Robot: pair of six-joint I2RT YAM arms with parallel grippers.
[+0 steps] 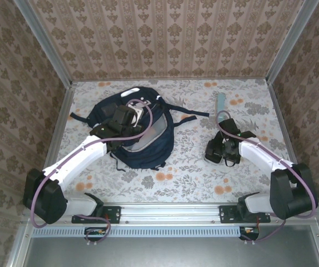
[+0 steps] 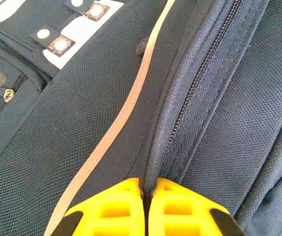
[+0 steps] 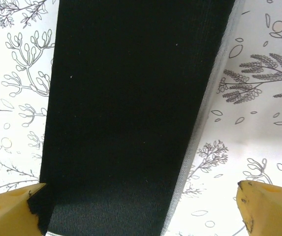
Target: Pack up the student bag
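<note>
Top view: even, diffuse light, fairly bright; faint soft shadows on table (image 1: 192, 178); slightly hazy overall. Left wrist: well lit, bag (image 2: 106, 123) weave sharp; left fingers (image 2: 106, 216) at 6 o'clock soft. Right wrist: table blown near-white, book (image 3: 131, 98) featureless black, right fingers (image 3: 264, 206) blurred.

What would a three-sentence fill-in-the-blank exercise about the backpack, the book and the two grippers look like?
1. The left gripper is ___ on a fabric fold of the student bag beside its zipper.
2. The right gripper stands ___, straddling the black book on the table.
3. The fingers of both grippers are coloured ___.
Missing words: shut, open, yellow.
</note>
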